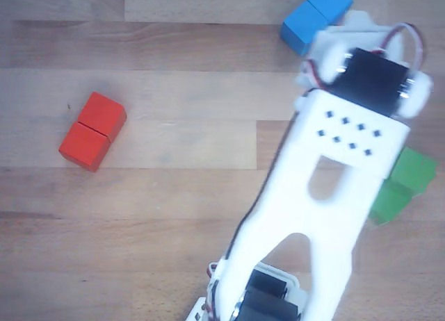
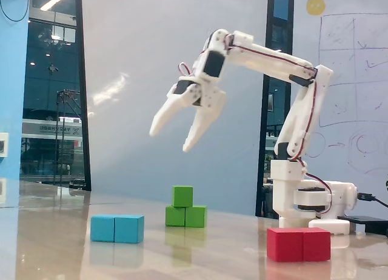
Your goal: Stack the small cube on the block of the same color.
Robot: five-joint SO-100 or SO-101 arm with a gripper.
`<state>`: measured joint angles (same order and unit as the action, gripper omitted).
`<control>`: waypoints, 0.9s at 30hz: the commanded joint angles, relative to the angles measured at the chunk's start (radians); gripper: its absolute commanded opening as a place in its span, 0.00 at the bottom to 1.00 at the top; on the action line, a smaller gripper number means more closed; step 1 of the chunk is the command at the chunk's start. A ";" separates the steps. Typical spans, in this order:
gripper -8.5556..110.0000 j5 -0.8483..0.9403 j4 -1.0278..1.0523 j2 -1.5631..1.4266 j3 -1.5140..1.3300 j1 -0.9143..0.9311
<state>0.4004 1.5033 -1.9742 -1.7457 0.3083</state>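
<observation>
In the fixed view the small cube (image 2: pixel 182 196), green, rests across the middle of the green block (image 2: pixel 186 216), which lies flat on the table. My gripper (image 2: pixel 171 139) hangs open and empty well above the stack, its fingers tilted down and to the left. From above, in the other view, the white arm (image 1: pixel 334 175) covers part of the stack. Most of the small cube and a darker piece of the block (image 1: pixel 386 203) show to its right. The fingers are hidden there.
A blue oblong block (image 2: pixel 117 228) lies left of the stack and a red one (image 2: pixel 299 244) nearer the camera on the right, in front of the arm's base (image 2: pixel 309 201). The other view shows blue (image 1: pixel 316 17) at the top and red (image 1: pixel 92 130) at the left.
</observation>
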 commanded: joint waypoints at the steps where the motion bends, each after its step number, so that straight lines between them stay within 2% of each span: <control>1: 0.33 -0.109 -0.012 -0.092 -0.044 -0.181; 5: 0.33 -0.278 -0.055 -0.120 -0.130 -0.307; 11: 0.33 -0.443 -0.302 -0.218 -0.387 -0.360; 19: 0.31 -0.440 -0.503 -0.548 -0.844 -0.362; 27: 0.12 -0.281 -0.503 -0.919 -1.114 -0.350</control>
<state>0.0690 1.0247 -2.7259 -2.7964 -0.0445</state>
